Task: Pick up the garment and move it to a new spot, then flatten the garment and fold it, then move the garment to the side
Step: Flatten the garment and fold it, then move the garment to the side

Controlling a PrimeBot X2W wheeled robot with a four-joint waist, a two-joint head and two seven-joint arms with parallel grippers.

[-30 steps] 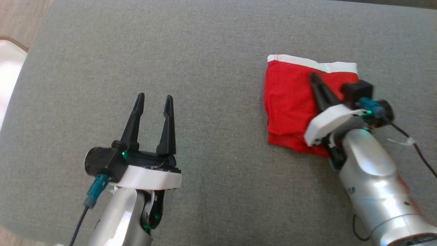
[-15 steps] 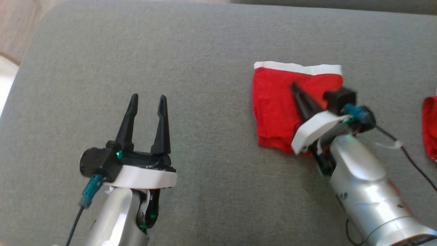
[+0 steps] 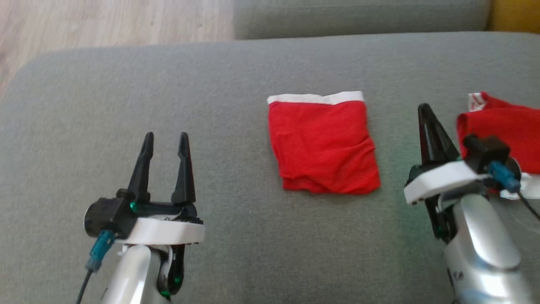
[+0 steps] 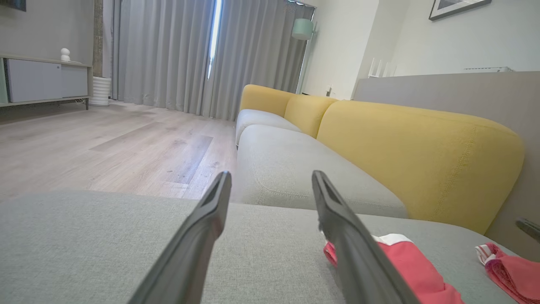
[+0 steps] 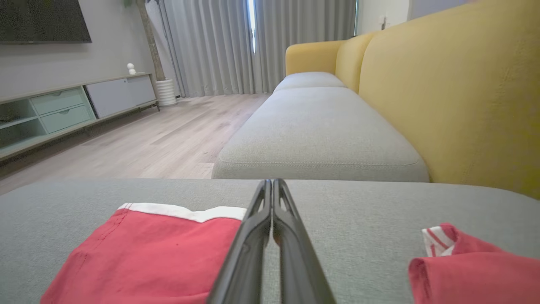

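Red garment (image 3: 322, 145), folded square, white-banded, lies wrinkled on coarse grey cushion (image 3: 211, 84); my left gripper (image 3: 166, 136) gapes wide, right gripper (image 3: 424, 110) closed, empty.

The left end effector (image 3: 166, 136) and right end effector (image 3: 423, 109) had long black fingers (image 3: 141, 169), white collars (image 3: 164, 232), silver forearms (image 3: 485, 236), teal cable plugs (image 3: 98, 252).

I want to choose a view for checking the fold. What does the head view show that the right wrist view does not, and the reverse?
Head view: the open left gripper and the whole outline of the folded red garment, apart from both grippers. Right wrist view: the yellow backrest, grey curtains and a low cabinet. Both: the folded red garment, a second red garment to its right, the shut right gripper between them, the grey cushion.
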